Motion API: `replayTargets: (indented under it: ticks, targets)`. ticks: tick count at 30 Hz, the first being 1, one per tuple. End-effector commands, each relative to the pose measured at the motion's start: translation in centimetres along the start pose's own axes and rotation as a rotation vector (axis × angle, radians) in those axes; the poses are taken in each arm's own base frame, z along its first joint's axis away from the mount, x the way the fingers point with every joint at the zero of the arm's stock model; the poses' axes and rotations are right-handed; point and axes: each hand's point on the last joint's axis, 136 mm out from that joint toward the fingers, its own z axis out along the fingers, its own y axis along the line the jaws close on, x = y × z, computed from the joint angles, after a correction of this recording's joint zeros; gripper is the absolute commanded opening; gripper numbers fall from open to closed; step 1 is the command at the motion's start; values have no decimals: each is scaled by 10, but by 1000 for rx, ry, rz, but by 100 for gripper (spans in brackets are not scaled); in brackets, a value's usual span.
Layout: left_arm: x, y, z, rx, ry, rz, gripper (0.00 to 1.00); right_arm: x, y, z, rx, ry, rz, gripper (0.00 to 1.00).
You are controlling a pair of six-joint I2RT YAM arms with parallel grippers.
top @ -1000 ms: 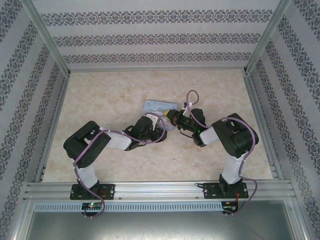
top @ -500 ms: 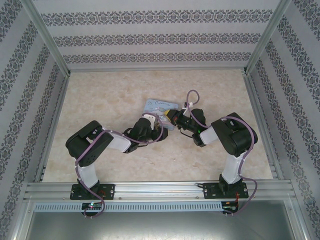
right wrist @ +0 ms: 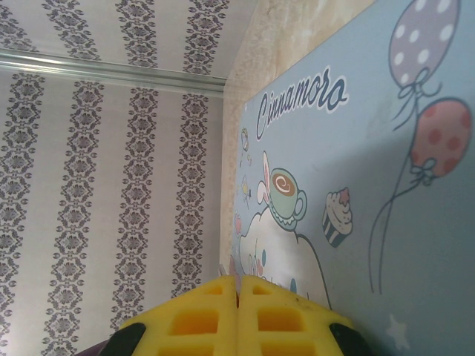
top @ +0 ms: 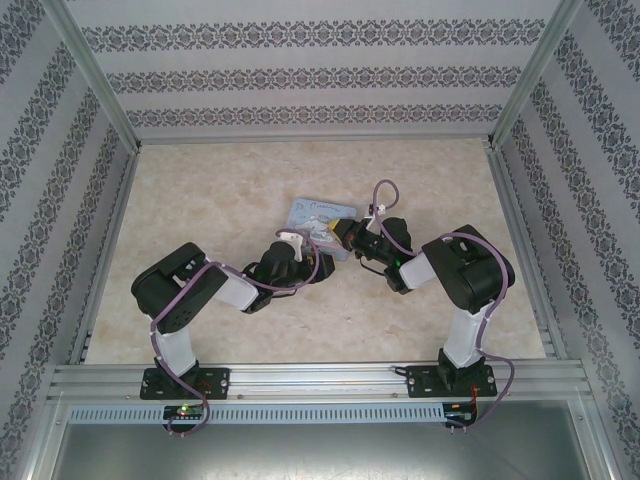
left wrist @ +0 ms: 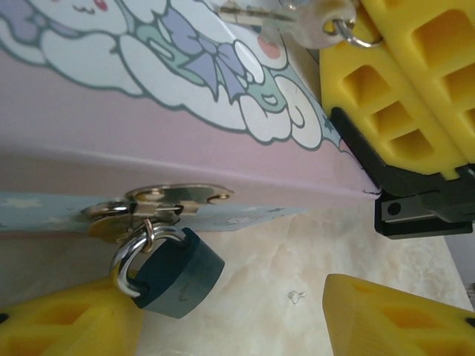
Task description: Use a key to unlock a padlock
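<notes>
We log left end effector [left wrist: 230, 297] barely shifted, open astride padlock [left wrist: 178, 271], gripping nothing. Right end effector [left wrist: 364, 37] clamped on key [left wrist: 271, 15]. Step: steadying lock. Next needs key-keyhole alignment.

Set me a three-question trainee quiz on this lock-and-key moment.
1. True or false: the small dark grey metal padlock hangs from the brass hasp of the pastel cartoon tin box.
2. Which holds the thin silver metal key? A) left gripper B) right gripper C) neither
3. Fill in: the left gripper's jaws stand ____.
Key: 1 true; 2 B; 3 open.
</notes>
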Motion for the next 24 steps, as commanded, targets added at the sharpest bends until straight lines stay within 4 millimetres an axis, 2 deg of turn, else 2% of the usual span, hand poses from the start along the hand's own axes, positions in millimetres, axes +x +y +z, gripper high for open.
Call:
replayTargets:
  ticks: [1,8,14,19,24]
  targets:
    - [-9,-14,1,67,-46,-42,65,2,-13,0,33,-2,19,0]
    - [-8,-9,7,116,-91,-157,63,2,-13,1,31,-4,21,0]
    - [-7,-4,5,116,-108,-188,62,2,-13,1,29,-2,21,0]
    - [-6,0,3,98,-115,-200,57,2,-14,1,29,-2,25,0]
    - [-5,5,2,80,-116,-208,48,2,-15,1,28,-4,26,0]
